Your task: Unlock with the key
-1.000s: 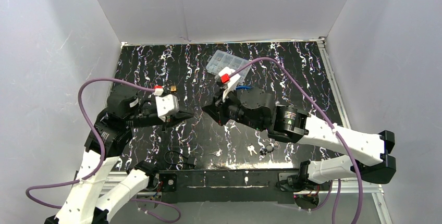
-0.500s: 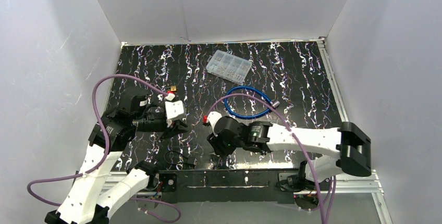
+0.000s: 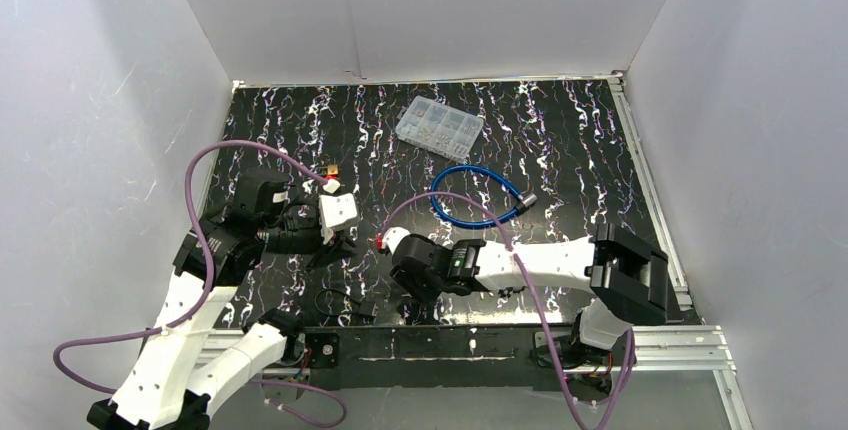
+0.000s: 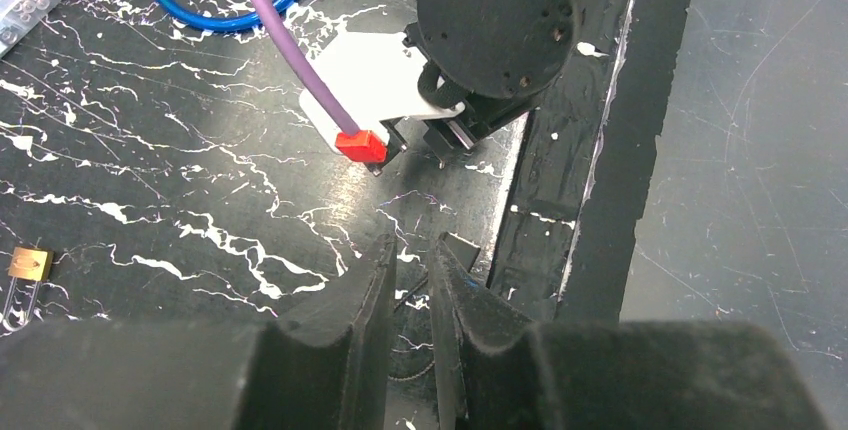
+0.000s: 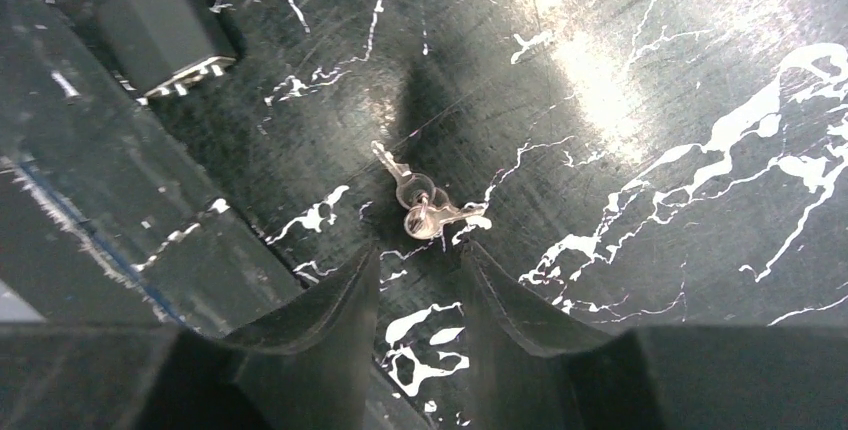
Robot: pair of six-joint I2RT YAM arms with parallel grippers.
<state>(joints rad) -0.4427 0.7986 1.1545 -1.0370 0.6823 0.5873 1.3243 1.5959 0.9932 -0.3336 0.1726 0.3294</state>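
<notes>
A small ring of silver keys (image 5: pixel 425 205) lies flat on the black marbled mat. It sits just beyond the tips of my right gripper (image 5: pixel 418 255), which stands open with nothing between its fingers. In the top view the right gripper (image 3: pixel 408 290) is low near the table's front edge and hides the keys. The blue cable lock (image 3: pixel 478 197) lies looped behind it, its metal head (image 3: pixel 527 200) at the right. My left gripper (image 3: pixel 338 240) hovers left of the right one. Its jaws (image 4: pixel 412 245) are a narrow slit apart and empty.
A clear parts box (image 3: pixel 438 123) sits at the back. A small brass piece (image 3: pixel 330 167) lies left of centre. A black cord with a plug (image 3: pixel 345 303) lies by the front rail (image 3: pixel 440 340); the plug (image 5: pixel 165 25) is close to the keys. White walls enclose three sides.
My right arm came down from mid-table to the front edge and opened its jaws over the keys, uncovering the blue lock. The left gripper parted slightly and shifted little.
</notes>
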